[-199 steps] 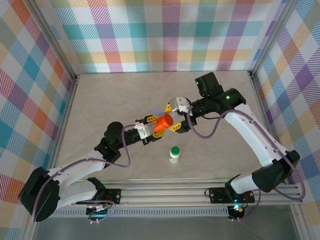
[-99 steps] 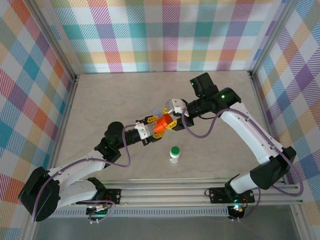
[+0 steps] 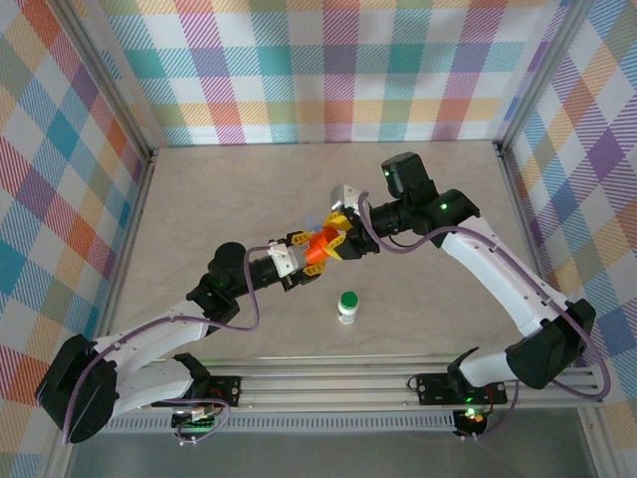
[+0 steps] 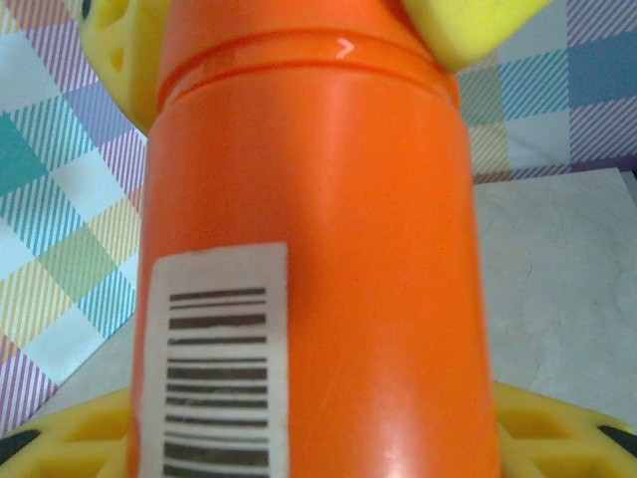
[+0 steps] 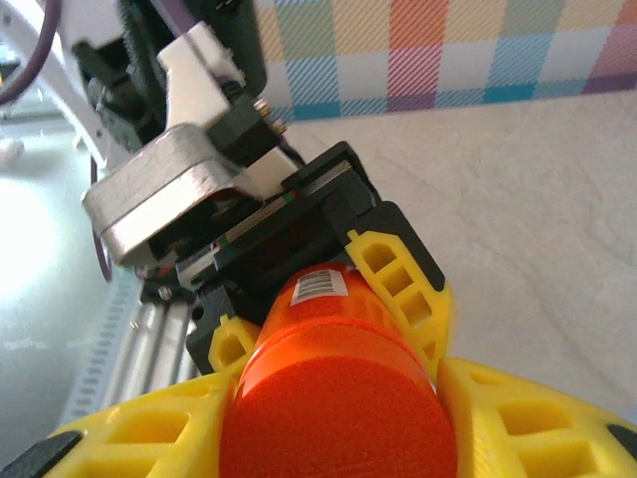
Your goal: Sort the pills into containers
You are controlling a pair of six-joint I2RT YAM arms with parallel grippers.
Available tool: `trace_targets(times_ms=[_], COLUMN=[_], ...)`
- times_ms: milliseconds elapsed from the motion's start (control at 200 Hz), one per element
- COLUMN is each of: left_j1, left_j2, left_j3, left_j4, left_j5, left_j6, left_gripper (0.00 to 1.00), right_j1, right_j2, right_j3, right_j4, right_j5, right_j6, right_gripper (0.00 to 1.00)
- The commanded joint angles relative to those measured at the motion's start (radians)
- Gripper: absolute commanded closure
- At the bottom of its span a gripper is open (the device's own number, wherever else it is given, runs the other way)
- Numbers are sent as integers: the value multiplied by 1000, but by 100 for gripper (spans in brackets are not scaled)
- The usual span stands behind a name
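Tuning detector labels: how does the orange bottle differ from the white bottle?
Colour: orange bottle is all orange, cap included; white bottle has a green cap.
Pose: orange bottle lies sideways in the air; white bottle stands upright on the table.
Grip: left pincer and right pincer clamp the orange bottle; white bottle is untouched.
Both: capped cylinders.

The top camera looked down from high behind the table [image 3: 229, 189]. Both wrist cameras peered closely along their fingers [image 5: 537, 418], sharing the orange bottle [image 3: 320, 246] between them.

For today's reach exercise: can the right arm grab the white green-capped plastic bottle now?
Probably not yet: the right gripper is shut on the orange cylindrical bottle, though the white green-capped bottle stands unobstructed.
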Motion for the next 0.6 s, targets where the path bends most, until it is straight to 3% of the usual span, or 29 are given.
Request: trace_targets(times_ms=[0,370,505,600], left_j1=[-10,-11,-11,-11], left_j2=[-50,-44,-38,-35], left_j3=[11,6,4,4], left_j4=[105,119,117,114], left_j5=[5,-29,-34,-35], left_j6=[36,35,35,36], left_gripper=[100,100,100,100], right_j1=[5,5,6,-4], right_j2=[44,58,30,16], right_j3=[0,-19,-24,10], right_j4=[62,120,187,179], right_j5=[122,318,381,408], right_j6=[369,794,871,875], right_gripper=[69,79,78,69])
